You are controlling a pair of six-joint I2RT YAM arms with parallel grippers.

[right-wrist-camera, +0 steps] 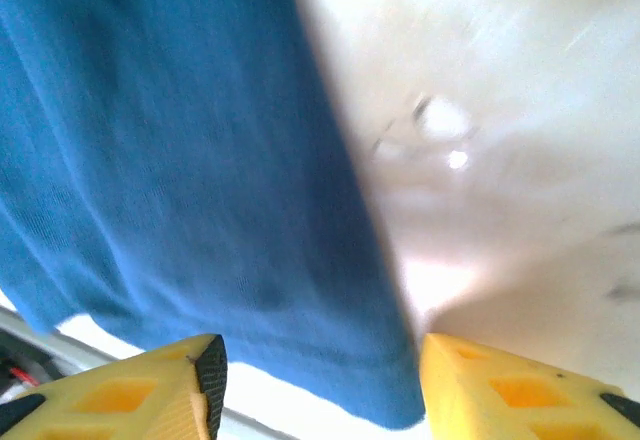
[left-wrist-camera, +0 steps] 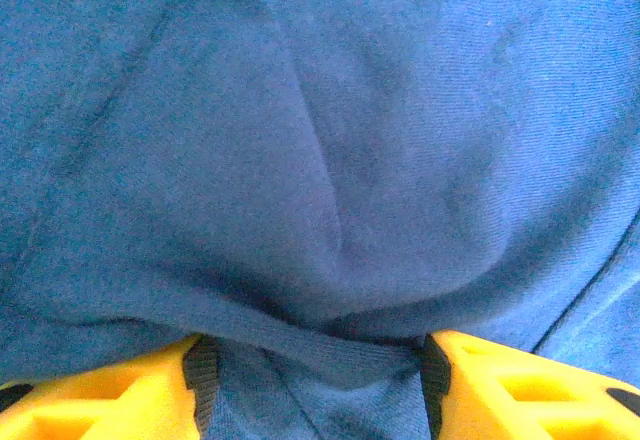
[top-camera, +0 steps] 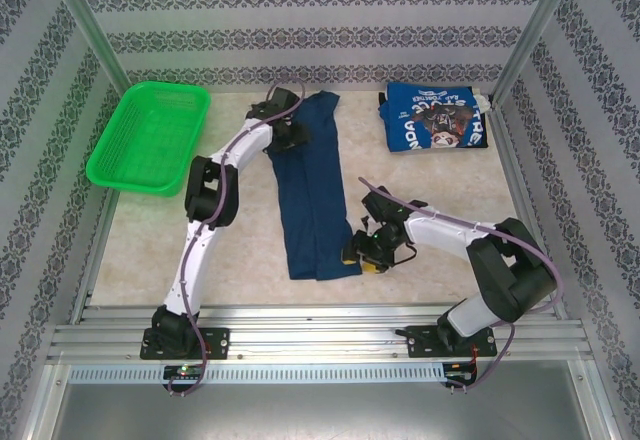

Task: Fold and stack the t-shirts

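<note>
navy t-shirt — long strip, near-to-far | left claw astride bunched cloth, grip unclear | right claw spread

The navy t-shirt is showing plain dark blue. The brighter blue t-shirt is displaying white lettering, and the mesh basket is glowing green.

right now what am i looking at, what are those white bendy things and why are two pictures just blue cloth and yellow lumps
Those are two robot arms, the left arm and right arm, filmed from overhead. On the table lie a dark navy cloth t-shirt, a folded bright blue printed t-shirt and a green plastic mesh basket. The close-ups come from cameras on each wrist; the yellow lumps are fingers. The left gripper has navy cloth bunched between its fingers, grip unclear. The right gripper is open over the shirt's corner.
</note>
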